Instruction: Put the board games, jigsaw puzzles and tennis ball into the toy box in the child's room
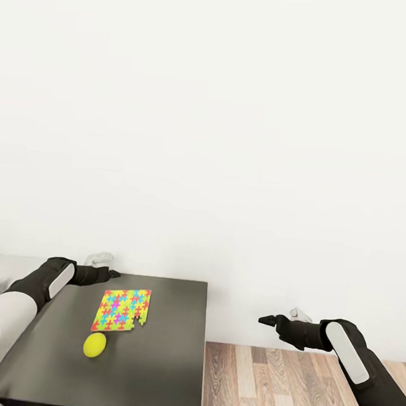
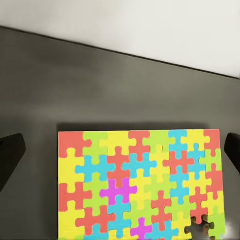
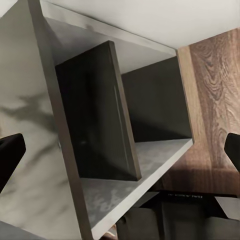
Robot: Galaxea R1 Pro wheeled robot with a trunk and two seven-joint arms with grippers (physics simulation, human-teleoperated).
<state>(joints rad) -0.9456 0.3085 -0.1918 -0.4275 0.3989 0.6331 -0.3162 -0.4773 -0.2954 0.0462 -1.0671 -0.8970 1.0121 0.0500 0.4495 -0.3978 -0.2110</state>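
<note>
Puzzle: I see the jigsaw puzzle (image 1: 122,309) flat on the dark table (image 1: 173,347).
Ball: tennis ball (image 1: 95,345) just beside the puzzle's near corner.
Left gripper (image 1: 113,274): spread wide above the puzzle's far edge, empty.
Right gripper (image 1: 262,320): fingers apart, off the table, empty.

— What colours do we have on the jigsaw puzzle (image 1: 122,309)?
— We see red, yellow, lime green, sky blue and a few magenta pieces interlocked.
— And the tennis ball (image 1: 95,345)?
— Plain yellow, on our dark grey table (image 1: 173,347).
— Beyond it?
— We see a white wall (image 1: 232,138) and brown wood-grain floor (image 1: 274,385).
</note>
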